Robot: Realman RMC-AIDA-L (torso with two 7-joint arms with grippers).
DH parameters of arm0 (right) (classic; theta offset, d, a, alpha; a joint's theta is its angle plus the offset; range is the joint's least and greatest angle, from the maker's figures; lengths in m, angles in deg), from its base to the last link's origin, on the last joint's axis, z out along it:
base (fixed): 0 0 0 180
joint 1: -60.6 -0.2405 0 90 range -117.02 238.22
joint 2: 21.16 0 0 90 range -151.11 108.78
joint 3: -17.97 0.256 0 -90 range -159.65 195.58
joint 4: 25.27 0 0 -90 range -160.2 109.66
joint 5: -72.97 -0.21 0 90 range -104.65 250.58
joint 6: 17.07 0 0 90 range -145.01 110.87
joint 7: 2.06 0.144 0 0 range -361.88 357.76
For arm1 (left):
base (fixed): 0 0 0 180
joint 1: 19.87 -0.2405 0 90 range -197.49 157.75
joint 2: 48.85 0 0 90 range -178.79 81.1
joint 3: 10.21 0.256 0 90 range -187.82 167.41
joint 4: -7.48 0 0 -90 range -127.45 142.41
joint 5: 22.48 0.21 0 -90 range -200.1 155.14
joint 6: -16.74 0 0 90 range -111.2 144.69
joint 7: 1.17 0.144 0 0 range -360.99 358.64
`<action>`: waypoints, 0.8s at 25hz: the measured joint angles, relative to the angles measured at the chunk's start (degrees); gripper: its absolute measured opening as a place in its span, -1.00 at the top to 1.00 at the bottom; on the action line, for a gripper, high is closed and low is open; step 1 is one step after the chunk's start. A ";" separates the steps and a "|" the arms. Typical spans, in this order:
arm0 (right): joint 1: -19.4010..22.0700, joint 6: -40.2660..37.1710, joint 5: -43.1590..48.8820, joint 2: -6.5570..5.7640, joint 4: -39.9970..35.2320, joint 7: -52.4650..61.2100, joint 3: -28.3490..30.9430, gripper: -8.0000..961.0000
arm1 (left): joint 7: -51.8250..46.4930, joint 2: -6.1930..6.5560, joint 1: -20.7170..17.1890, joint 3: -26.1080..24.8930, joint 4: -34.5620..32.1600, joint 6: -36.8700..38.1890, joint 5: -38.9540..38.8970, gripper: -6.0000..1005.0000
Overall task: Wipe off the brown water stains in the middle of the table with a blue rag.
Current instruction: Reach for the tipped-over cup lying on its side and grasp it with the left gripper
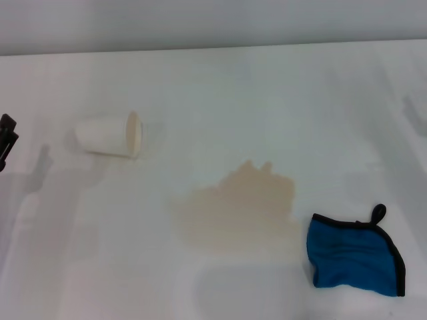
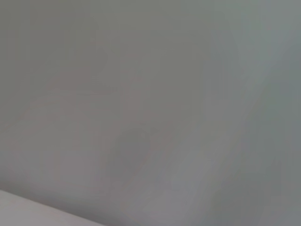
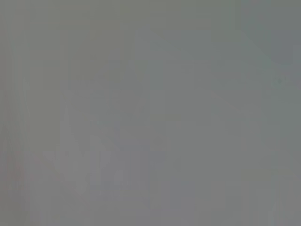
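Note:
The brown water stains [image 1: 243,210] spread as a pale tan blotch with ragged edges across the middle of the white table [image 1: 220,87]. Just to its right, near the front edge, lies the blue rag [image 1: 353,257], crumpled, with black trim and a black loop at its far corner. At the far left edge of the head view a black tip of my left gripper [image 1: 7,139] pokes in, well away from stain and rag. My right gripper is out of view. Both wrist views show only a plain grey surface.
A white cup [image 1: 110,135] lies on its side at the left, its mouth turned toward the right. The table's far edge runs along the top of the head view.

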 joint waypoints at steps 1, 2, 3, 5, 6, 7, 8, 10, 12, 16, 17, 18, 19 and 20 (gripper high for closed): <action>0.55 0.49 0.08 -0.03 -0.11 0.01 0.00 -0.79 | 0.14 0.03 0.10 -0.01 0.06 0.05 0.14 -0.77; 0.55 0.49 0.08 -0.03 -0.11 0.01 0.00 -0.79 | 0.14 0.03 0.10 -0.01 0.06 0.05 0.14 -0.77; 0.73 0.57 0.08 -0.03 -0.12 -0.02 0.06 -0.79 | 0.63 0.03 0.44 -0.01 0.05 0.10 0.62 -0.77; 1.01 0.62 0.10 -0.07 -0.16 -0.09 0.26 -0.79 | 0.79 0.02 0.64 0.00 -0.15 0.17 0.73 -0.77; 1.05 0.72 0.09 -0.09 -0.21 -0.09 0.34 -0.79 | 0.81 0.03 0.71 -0.01 -0.30 0.26 0.75 -0.77; 1.08 0.92 0.10 -0.11 -0.22 -0.06 0.30 -0.79 | 0.79 0.03 0.71 -0.02 -0.44 0.31 0.75 -0.77; 1.07 1.11 0.10 -0.12 -0.24 -0.02 0.21 -0.79 | 0.76 0.03 0.71 -0.08 -0.57 0.36 0.75 -0.77; 1.00 1.65 0.10 -0.10 -0.27 0.04 -0.01 -0.79 | 0.74 -0.01 0.66 -0.33 -0.68 0.39 0.58 -0.77; 1.01 2.09 0.10 -0.06 -0.28 0.05 0.01 -0.79 | 0.72 -0.10 0.59 -0.48 -0.97 0.40 0.47 -0.76; 1.12 2.82 -0.07 -0.04 -0.25 0.07 0.36 -0.79 | 0.46 -0.28 0.33 -0.66 -1.76 0.28 -0.17 -0.76; 1.14 2.96 -0.15 -0.03 -0.20 0.07 0.44 -0.79 | 0.42 -0.30 0.25 -0.68 -2.15 0.23 -0.44 -0.77; 1.16 3.05 -0.22 -0.03 -0.15 0.07 0.56 -0.79 | 0.40 -0.30 0.24 -0.69 -2.51 0.16 -0.66 -0.77; 1.18 3.09 -0.26 -0.02 -0.10 0.07 0.69 -0.79 | 0.39 -0.29 0.32 -0.69 -2.75 0.12 -0.76 -0.77; 1.19 3.09 -0.28 -0.02 -0.08 0.07 0.74 -0.79 | 0.36 -0.20 0.53 -0.63 -2.79 0.17 -0.76 -0.77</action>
